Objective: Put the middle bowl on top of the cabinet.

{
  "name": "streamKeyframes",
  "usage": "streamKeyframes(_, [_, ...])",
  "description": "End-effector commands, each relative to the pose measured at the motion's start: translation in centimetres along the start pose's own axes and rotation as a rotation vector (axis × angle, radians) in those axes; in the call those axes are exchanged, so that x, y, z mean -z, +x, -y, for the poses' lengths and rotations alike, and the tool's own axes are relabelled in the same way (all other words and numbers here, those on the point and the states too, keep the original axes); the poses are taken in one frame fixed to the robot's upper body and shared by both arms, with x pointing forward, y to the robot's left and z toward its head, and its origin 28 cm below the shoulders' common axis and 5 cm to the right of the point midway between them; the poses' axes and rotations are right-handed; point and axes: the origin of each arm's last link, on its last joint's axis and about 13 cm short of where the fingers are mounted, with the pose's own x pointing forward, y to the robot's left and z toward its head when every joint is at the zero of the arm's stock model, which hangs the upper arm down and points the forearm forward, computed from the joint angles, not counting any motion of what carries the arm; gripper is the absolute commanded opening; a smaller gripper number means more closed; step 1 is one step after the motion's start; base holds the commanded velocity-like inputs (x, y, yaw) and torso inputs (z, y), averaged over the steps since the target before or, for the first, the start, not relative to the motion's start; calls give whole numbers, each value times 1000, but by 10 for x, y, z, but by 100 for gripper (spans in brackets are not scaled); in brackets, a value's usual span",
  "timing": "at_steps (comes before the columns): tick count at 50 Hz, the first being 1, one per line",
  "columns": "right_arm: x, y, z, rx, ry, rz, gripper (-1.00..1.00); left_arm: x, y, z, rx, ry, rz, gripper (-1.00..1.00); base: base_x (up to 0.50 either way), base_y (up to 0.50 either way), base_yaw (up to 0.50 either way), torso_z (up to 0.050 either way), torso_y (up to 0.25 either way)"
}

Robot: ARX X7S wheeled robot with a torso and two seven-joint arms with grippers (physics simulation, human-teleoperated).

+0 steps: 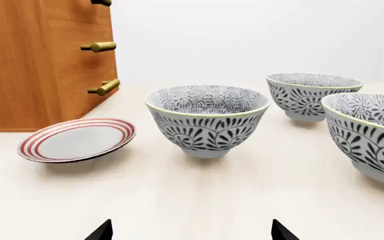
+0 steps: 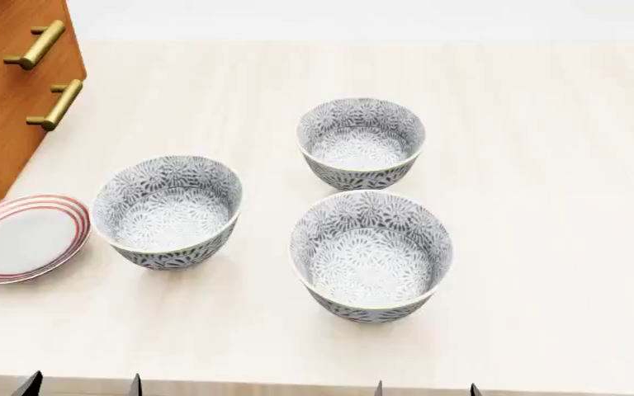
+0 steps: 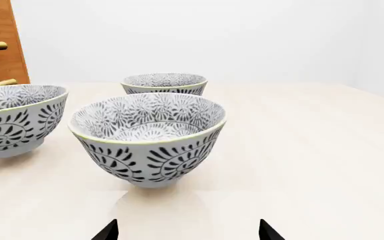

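Middle bowl (image 2: pixel 361 144), deep and leaf-patterned, stands upright on the pale table (image 2: pixel 560 165), well apart from the cabinet (image 2: pixel 9 99) and level with its lower brass handle. It touches neither of the two like bowls: one (image 2: pixel 168 210) stands nearer the cabinet, off its front corner, and the other (image 2: pixel 372 256) stands farthest from the cabinet. The red-striped plate (image 2: pixel 20 238) lies just beside the cabinet's base. The left gripper (image 2: pixel 82 386) and right gripper (image 2: pixel 426 388), both far from the cabinet, show only their tips; each has its jaws spread wide and holds nothing.
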Motion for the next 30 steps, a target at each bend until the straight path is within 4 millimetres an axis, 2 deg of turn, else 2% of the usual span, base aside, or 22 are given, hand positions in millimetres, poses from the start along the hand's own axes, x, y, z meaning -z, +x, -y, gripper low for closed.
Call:
streamKeyframes(1, [-1, 0, 0, 0, 0, 0, 100, -1, 0, 0, 0, 0, 0, 100, 0, 0, 0, 0, 0])
streamKeyframes(9, [-1, 4, -3, -10, -15, 8, 100, -2, 6, -2, -6, -5, 4, 100, 0, 0, 0, 0, 0])
streamKeyframes(13, [-2, 3, -2, -11, -15, 12, 100, 1, 6, -1, 0, 41, 11, 100, 0, 0, 0, 0, 0])
streamKeyframes(20, [-6, 1, 0, -5, -19, 25, 100, -4, 3, 0, 3, 4, 13, 100, 0, 0, 0, 0, 0])
streamKeyframes(25, [-17, -5, 3, 10, -21, 58, 100, -7, 2, -1, 1, -1, 14, 100, 0, 0, 0, 0, 0])
streamKeyframes(27, [-25, -10, 7, 44, -21, 85, 100, -14, 0, 0, 21, -38, 10, 100, 0, 0, 0, 0, 0])
streamKeyframes(30, [-41, -23, 18, 124, -8, 156, 100, -38, 1, 0, 51, -55, 70, 100, 0, 0, 0, 0, 0])
